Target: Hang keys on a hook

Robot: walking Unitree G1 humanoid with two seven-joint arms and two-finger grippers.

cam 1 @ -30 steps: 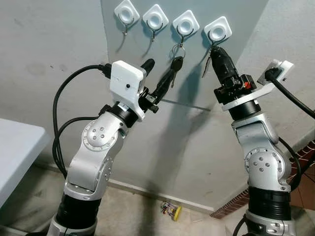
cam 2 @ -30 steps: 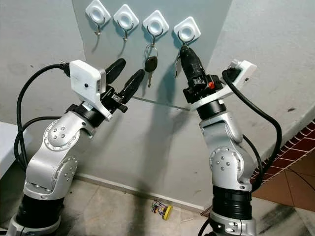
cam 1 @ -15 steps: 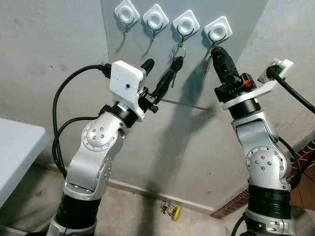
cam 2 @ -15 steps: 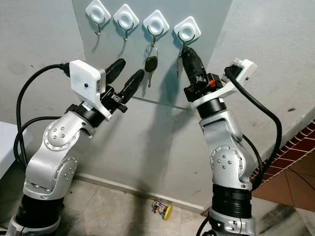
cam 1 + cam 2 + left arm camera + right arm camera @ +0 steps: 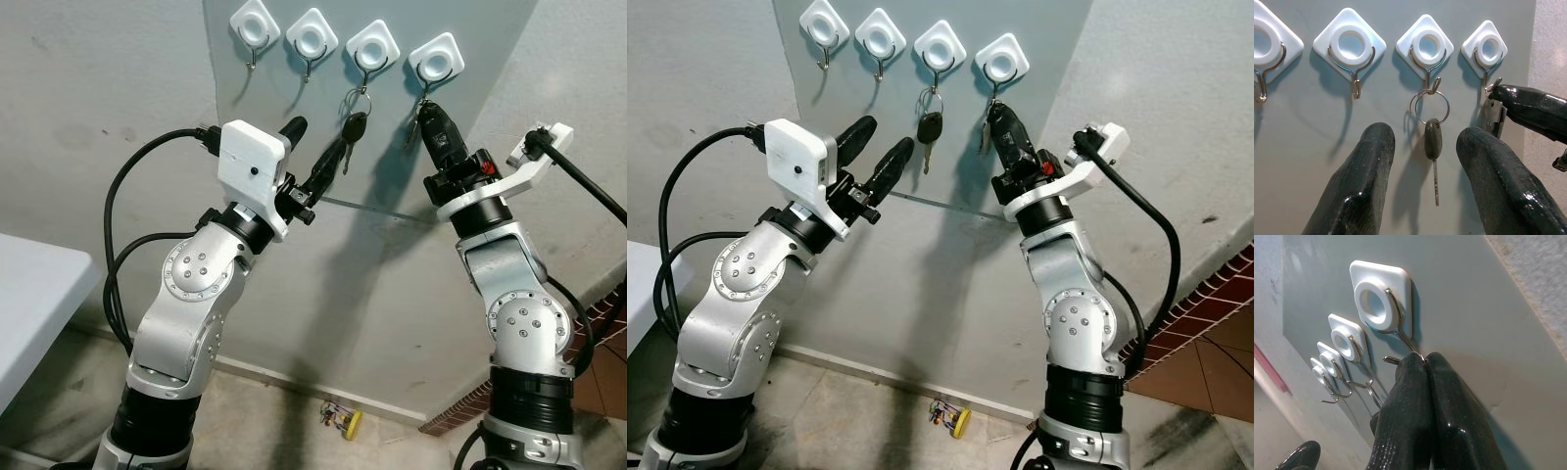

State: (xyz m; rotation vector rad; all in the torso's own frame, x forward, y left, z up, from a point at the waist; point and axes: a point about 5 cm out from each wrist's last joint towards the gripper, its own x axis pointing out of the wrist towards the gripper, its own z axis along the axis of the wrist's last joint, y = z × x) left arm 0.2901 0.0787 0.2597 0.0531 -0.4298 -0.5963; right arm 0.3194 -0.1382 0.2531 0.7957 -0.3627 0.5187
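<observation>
Four white hooks sit in a row on a grey wall panel. A black key hangs by its ring from the third hook. My right gripper is shut on a set of silver keys right under the fourth hook. The key ring touches that hook's wire tip, and the shut fingertips press against the wire. My left gripper stands open, just below and left of the black key, with nothing between its fingers.
The first hook and second hook are bare. A small colourful object lies on the floor by the wall. A white table edge is at the left, and red brick-patterned flooring at the right.
My right gripper has sunk and shifted slightly with the keys, still right under the fourth hook. The left arm has not moved.
</observation>
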